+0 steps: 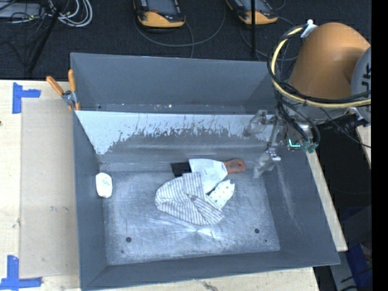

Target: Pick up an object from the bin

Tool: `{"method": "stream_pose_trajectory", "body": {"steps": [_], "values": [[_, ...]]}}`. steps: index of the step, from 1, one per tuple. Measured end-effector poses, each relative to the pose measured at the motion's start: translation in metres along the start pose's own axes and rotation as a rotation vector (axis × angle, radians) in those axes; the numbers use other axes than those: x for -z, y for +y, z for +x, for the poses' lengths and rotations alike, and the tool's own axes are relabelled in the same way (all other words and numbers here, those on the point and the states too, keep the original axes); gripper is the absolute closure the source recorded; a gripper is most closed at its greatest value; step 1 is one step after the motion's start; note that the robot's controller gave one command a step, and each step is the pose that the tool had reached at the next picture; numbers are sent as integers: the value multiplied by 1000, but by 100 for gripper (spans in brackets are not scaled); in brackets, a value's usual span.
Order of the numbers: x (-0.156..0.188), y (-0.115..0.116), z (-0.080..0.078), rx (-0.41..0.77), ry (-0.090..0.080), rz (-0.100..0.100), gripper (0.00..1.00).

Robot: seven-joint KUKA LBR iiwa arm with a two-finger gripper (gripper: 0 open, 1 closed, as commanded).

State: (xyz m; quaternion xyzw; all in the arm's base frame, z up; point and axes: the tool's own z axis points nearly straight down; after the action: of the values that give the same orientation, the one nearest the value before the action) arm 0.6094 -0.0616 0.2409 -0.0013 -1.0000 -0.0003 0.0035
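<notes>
The crumpled cloth (pixel 188 200) is covering part of a black object (pixel 179 168) and of what is perhaps a brown handle (pixel 236 165).

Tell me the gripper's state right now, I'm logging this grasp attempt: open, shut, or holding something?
Gripper: open, nothing between its fingers, just right of the reddish-brown handle.

Dark floor (pixel 109 38) at the top, with loose cables (pixel 76 8) and two orange-black devices (pixel 159 11) (pixel 251 8).
</notes>
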Motion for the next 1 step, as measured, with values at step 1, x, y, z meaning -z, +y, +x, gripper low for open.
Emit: {"method": "stream_pose_trajectory", "body": {"steps": [1], "values": [[4, 0, -1, 1, -7, 1, 0]]}}
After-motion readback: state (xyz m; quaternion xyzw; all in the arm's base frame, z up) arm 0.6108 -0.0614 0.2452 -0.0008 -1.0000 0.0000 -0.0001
